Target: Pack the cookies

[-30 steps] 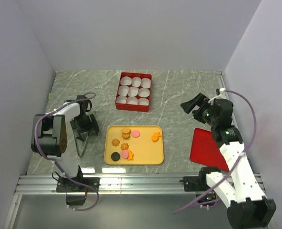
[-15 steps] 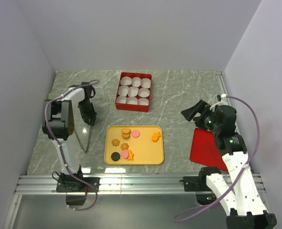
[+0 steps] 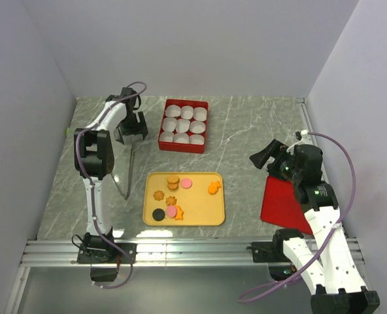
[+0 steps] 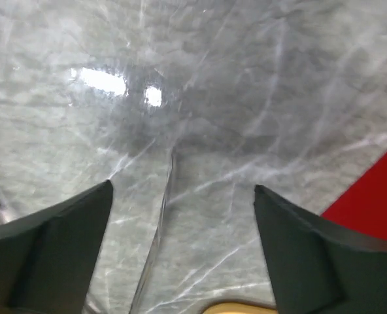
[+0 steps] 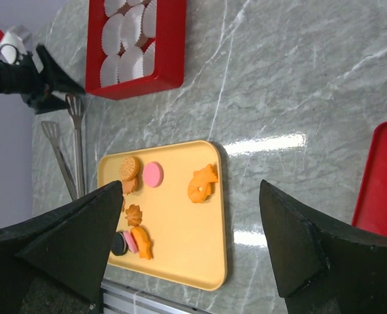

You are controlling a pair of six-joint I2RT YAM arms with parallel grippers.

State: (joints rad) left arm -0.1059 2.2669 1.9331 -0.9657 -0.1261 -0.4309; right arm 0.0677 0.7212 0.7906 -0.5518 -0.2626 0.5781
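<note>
The cookies lie on a yellow tray: tan rounds, a pink round, an orange fish shape, tan flowers, a black round, and a pink round with an orange piece. They also show in the right wrist view. A red box holds several white paper cups. My left gripper is open and empty beside the box's left side, over the tongs' far end. My right gripper is open and empty, right of the tray.
Metal tongs lie on the marble table left of the tray. A flat red lid lies at the right, near the right arm. Walls close in the table at the left, back and right.
My left arm has swung from beside the tray's left edge toward the back, to the red box. The tongs now lie further back. The right gripper has dropped slightly.
</note>
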